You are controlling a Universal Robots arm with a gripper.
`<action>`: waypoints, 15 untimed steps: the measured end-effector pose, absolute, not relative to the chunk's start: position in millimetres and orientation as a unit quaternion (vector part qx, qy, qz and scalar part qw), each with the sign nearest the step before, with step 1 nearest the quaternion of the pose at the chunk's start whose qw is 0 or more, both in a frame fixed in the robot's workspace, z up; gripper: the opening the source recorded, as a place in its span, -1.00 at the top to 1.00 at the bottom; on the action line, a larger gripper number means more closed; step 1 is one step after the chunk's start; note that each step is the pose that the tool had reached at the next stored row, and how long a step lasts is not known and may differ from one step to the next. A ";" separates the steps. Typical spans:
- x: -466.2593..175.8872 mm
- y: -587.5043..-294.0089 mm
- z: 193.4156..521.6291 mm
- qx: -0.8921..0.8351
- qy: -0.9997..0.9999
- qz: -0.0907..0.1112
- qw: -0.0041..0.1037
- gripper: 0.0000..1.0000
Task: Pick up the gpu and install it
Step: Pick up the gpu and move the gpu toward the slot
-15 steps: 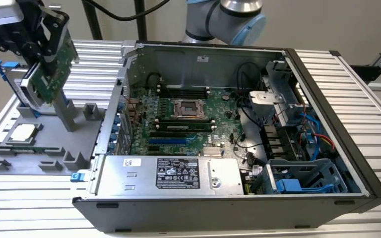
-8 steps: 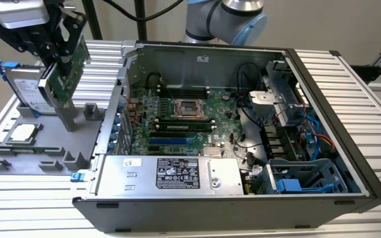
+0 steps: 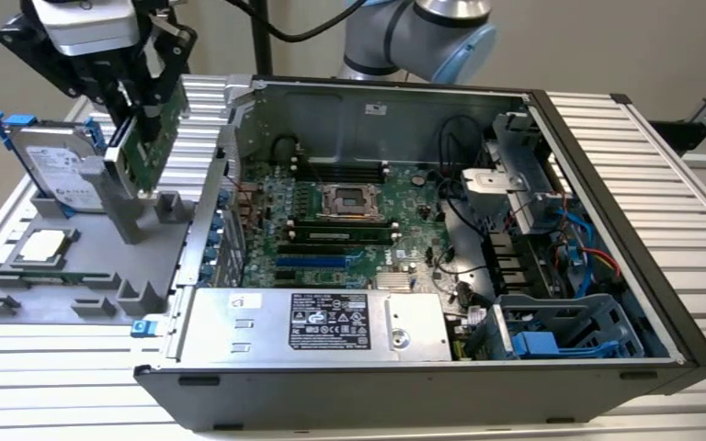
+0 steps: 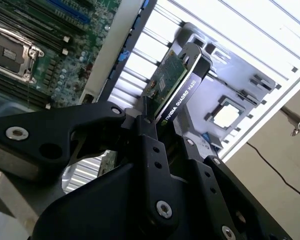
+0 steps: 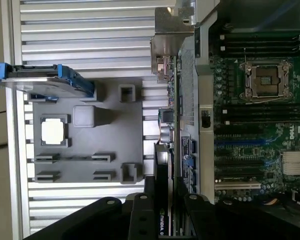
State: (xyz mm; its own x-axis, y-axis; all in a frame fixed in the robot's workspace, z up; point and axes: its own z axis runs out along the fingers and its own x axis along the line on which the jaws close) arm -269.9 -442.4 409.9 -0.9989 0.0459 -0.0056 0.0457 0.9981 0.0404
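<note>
Held the gpu (image 3: 148,147) on edge, clamped tight between the jaws of the gripper (image 3: 142,96), over the grey tray (image 3: 84,276), beside the hard drive (image 3: 65,170), outside the open computer case (image 3: 366,404).

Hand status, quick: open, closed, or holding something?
The hand is closed on the gpu, holding the card on edge beside the computer case.

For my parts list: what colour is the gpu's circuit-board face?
Green; the gpu shows it best in the second wrist view.
</note>
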 end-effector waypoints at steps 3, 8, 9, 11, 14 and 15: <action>-263.2 -442.3 410.2 0.022 1.000 0.020 0.003 1.00; -250.1 -442.4 410.2 0.019 1.000 0.020 0.003 1.00; -247.6 -442.4 410.2 0.018 1.000 0.020 0.003 1.00; -243.0 -442.4 410.2 0.015 1.000 0.020 0.003 1.00; -235.3 -442.4 410.2 0.012 1.000 0.020 0.003 1.00; -232.5 -442.4 410.2 0.011 1.000 0.020 0.003 1.00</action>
State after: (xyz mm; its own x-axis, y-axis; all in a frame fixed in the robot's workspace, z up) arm -232.5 -442.4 410.2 -0.9998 0.0212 -0.0052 0.0210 0.9990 0.0403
